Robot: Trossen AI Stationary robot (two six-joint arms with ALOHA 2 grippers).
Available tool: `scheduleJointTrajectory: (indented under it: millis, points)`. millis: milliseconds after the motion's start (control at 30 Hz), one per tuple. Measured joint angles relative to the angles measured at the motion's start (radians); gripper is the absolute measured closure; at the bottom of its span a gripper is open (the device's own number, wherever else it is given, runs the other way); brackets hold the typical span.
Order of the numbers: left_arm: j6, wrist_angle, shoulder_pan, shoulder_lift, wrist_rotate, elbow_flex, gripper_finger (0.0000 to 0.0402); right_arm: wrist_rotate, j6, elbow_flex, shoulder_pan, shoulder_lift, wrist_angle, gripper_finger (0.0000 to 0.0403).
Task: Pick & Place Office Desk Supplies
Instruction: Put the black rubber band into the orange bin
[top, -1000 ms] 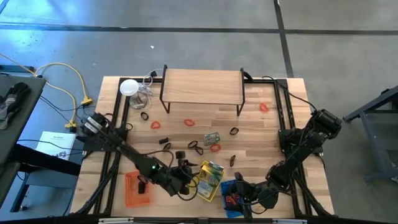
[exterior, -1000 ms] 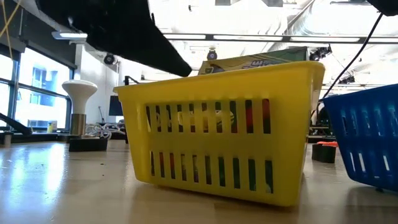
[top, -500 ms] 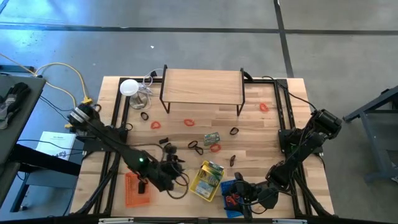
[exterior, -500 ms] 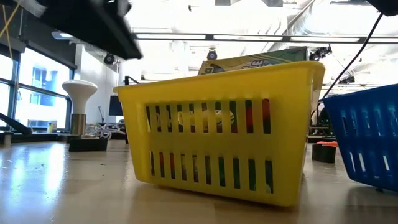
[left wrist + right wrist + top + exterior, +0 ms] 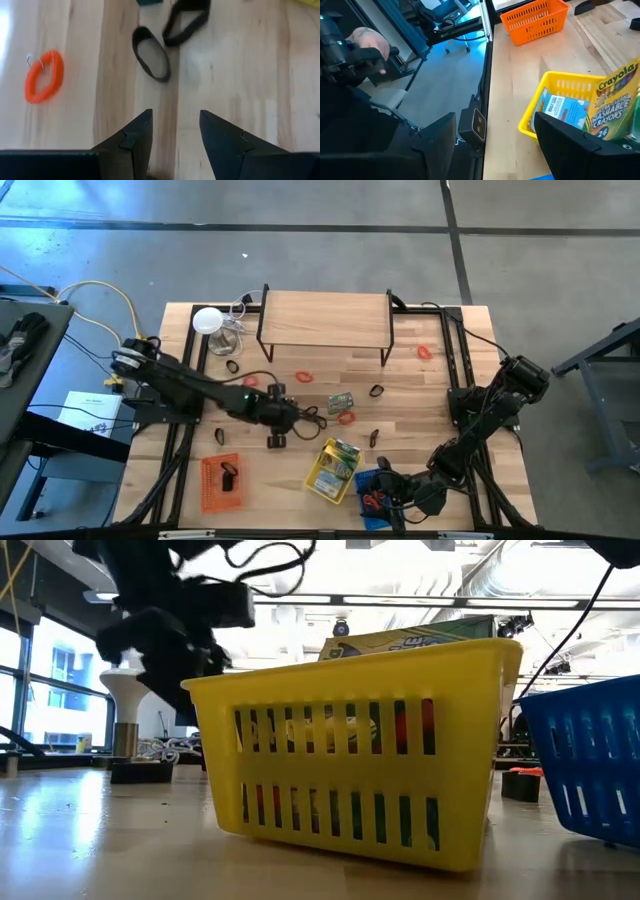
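My left gripper (image 5: 297, 416) (image 5: 175, 132) is open and hovers over the middle of the table. Its fingers point at two black band loops (image 5: 314, 416) (image 5: 151, 60) lying flat just ahead. It touches nothing. A red coil loop (image 5: 44, 76) lies flat to one side. More red loops (image 5: 345, 418) (image 5: 304, 376), small black clips (image 5: 377, 391) (image 5: 374, 438) and a green-and-silver packet (image 5: 341, 402) lie scattered on the wood. My right gripper (image 5: 386, 484) (image 5: 495, 145) is open and empty, waiting at the near edge by the blue basket (image 5: 372, 498).
A yellow basket (image 5: 333, 468) (image 5: 350, 770) holds a crayon box; an orange basket (image 5: 221, 483) holds a black piece. A wooden riser (image 5: 325, 320) stands at the far side, with a white disc and wiring (image 5: 208, 320) to its left. A person's hand (image 5: 367, 42) shows beyond the table.
My left arm has swung from beside the yellow basket at the near edge toward the far edge and the table's middle, ending with its fingers at the black band loops. The right arm has kept still.
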Motion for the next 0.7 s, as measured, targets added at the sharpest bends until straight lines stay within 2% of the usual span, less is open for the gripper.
scheduleJointTrajectory:
  millis: [400, 600, 700]
  points:
    - [0.076, 0.179, 0.028, 0.108, 0.012, -0.003, 0.0248, 0.001, 0.012, 0.000, 0.000, 0.000, -0.020, 0.0147]
    - [0.019, 0.234, 0.060, 0.164, -0.001, -0.002, 0.0248, 0.001, 0.016, 0.000, 0.000, 0.000, -0.011, 0.0147]
    - [-0.007, 0.232, 0.067, 0.164, -0.051, -0.004, 0.0248, 0.001, 0.013, 0.000, 0.000, 0.000, -0.012, 0.0147]
